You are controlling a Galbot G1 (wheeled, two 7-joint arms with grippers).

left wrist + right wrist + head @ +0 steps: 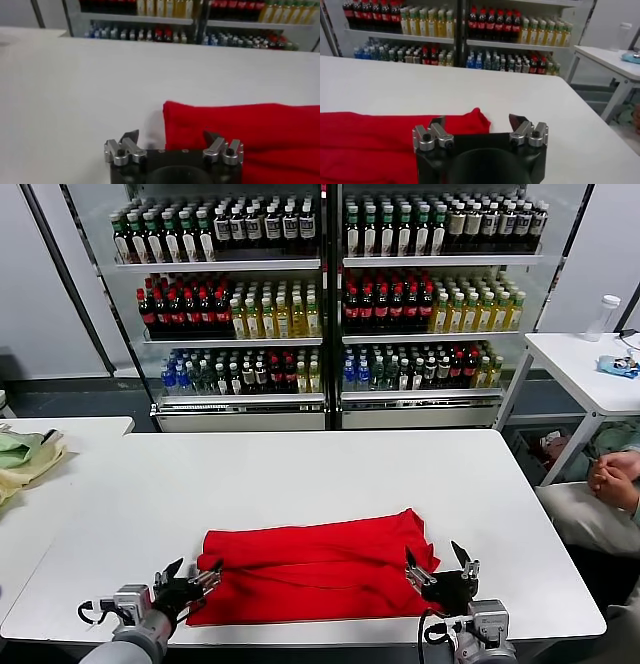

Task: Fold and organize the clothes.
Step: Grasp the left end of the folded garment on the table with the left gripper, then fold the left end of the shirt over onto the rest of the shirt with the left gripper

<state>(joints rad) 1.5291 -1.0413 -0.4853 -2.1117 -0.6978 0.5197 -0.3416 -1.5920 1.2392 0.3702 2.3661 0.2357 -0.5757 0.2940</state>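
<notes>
Hidden and cut-off items at the white table

Red T-shirt: folded over itself, print side not visible; near corners covered by left gripper and right gripper. Both arms cut off by the near edge. Pale green cloth heap: cut by the left edge. Seated person: only clasped hands and lap show at right. Bottle labels on the far shelves: too small to read.

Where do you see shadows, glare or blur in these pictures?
Head view: even light, faint shadow under the red T-shirt edge, reflections on the cooler doors. Left wrist view: soft shadow beside the shirt's corner, shelves behind blurred. Right wrist view: bottles fairly sharp.
</notes>
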